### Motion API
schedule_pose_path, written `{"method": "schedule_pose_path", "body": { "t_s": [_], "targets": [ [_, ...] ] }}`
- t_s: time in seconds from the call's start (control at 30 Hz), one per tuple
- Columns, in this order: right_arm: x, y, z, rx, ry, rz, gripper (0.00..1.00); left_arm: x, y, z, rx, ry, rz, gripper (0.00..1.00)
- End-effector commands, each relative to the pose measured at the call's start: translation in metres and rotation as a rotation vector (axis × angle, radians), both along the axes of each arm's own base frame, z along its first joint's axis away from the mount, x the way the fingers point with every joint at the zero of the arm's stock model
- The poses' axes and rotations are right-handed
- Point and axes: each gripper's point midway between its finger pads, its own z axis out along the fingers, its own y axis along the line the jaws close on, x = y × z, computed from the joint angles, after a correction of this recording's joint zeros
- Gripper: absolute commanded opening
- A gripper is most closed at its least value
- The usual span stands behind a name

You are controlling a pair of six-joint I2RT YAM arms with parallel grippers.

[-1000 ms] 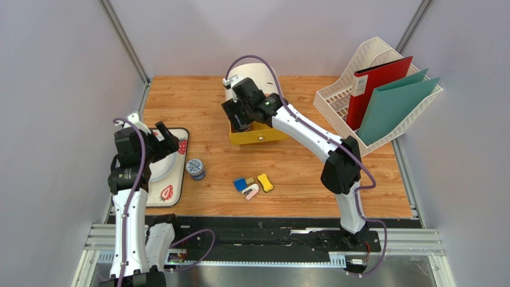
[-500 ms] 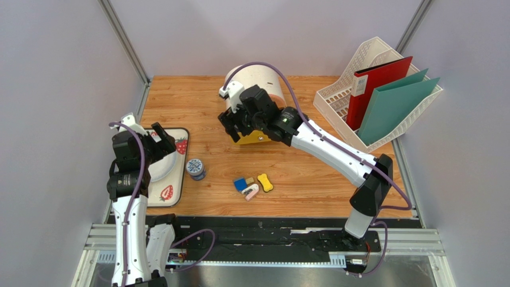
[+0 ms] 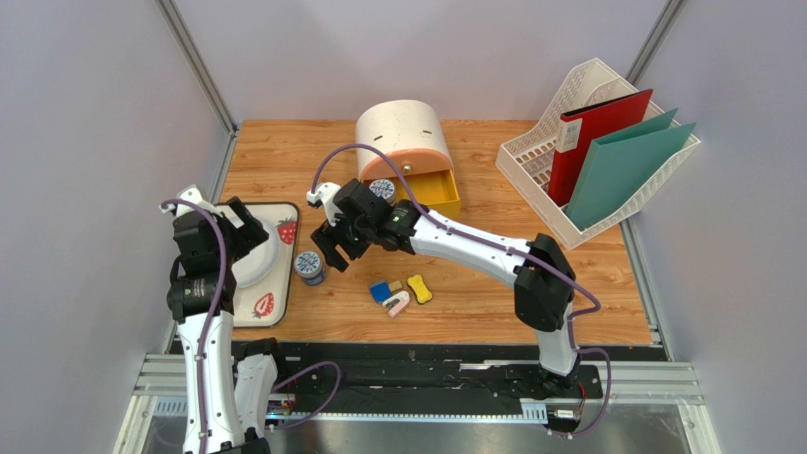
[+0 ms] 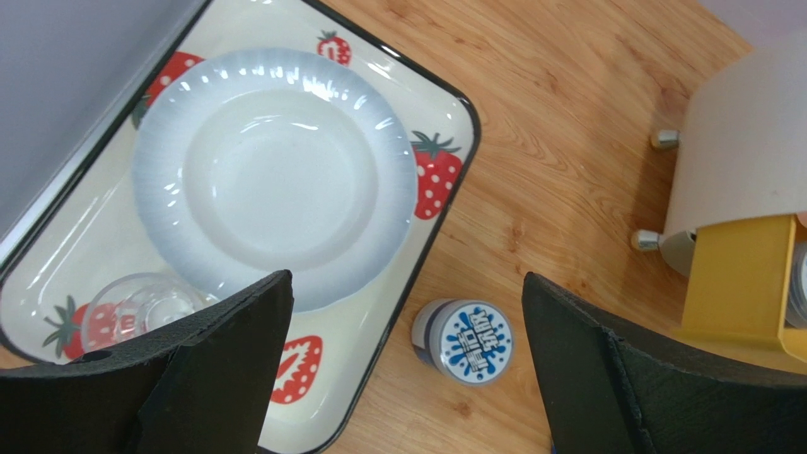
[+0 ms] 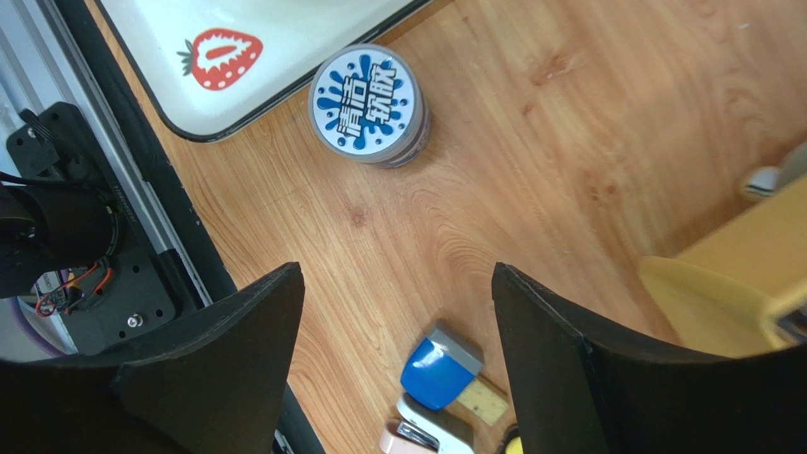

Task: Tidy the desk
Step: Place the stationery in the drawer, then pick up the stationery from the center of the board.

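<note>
The desk fills the middle of the overhead shot, and the next bit of clutter looks like the little round tin standing on the wood just beside the strawberry tray, around 9 o'clock from the desk's middle. The right gripper hangs over bare wood, jaws spread wide and empty, tin at its 8 o'clock; the left gripper is wide apart and empty too, above the tray edge. I'd guess the tin's light, rigid and a bit slick, so pinch it across its round sides.
</note>
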Motion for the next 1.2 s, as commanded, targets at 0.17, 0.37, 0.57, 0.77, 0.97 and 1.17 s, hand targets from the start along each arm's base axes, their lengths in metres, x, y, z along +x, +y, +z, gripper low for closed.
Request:
{"method": "schedule_pose_path", "body": {
  "t_s": [0.17,0.37,0.57,0.77,0.97,1.17],
  "targets": [
    [0.000,0.051,-0.017,0.074,0.040,0.019,0.77,-0.013,0.020,0.009,0.020,-0.019,0.131,0.99],
    [0.001,0.071,-0.030,0.061,0.036,0.028,0.77,-0.011,0.016,0.013,0.016,-0.044,0.105,0.99],
    [0.013,0.082,-0.034,0.047,0.022,-0.036,0.85,-0.017,0.021,0.017,0.022,-0.051,0.146,0.99],
    [0.016,0.089,-0.042,0.056,0.004,-0.041,0.88,-0.021,0.023,0.019,0.026,-0.054,0.167,0.99],
    [0.019,0.095,-0.052,0.038,-0.002,-0.044,0.89,-0.019,0.023,0.018,0.020,-0.054,0.166,0.99],
    [0.021,0.100,-0.066,0.019,-0.004,-0.043,0.89,-0.020,0.022,0.019,0.018,-0.060,0.164,0.99]
  ]
}}
